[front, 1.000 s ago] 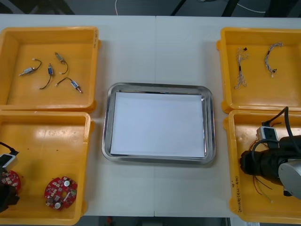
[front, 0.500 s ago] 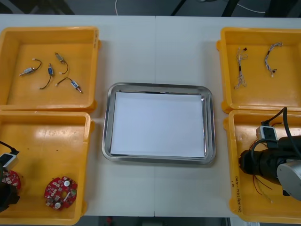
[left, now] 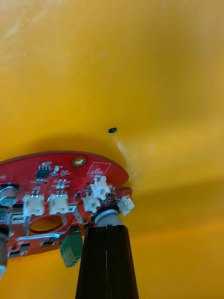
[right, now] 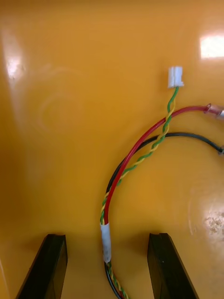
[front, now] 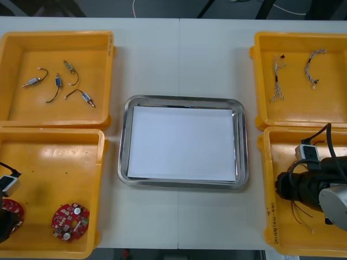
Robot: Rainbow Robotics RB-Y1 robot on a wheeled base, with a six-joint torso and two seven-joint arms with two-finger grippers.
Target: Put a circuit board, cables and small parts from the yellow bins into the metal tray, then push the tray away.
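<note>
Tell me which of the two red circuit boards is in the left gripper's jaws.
The circuit board by the near left bin's outer wall, held by the left gripper; the other board lies free, nearer the metal tray.

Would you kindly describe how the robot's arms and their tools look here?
The left tool and right tool have flat, blunt black fingers. The right arm is black at the wrist, with looping black cables, a small pale box and a rounded grey shell. The left arm is black too, with a similar pale box.

Light table point(front: 179, 54) bearing four yellow bins point(front: 54, 162), metal tray point(front: 181, 99)
</note>
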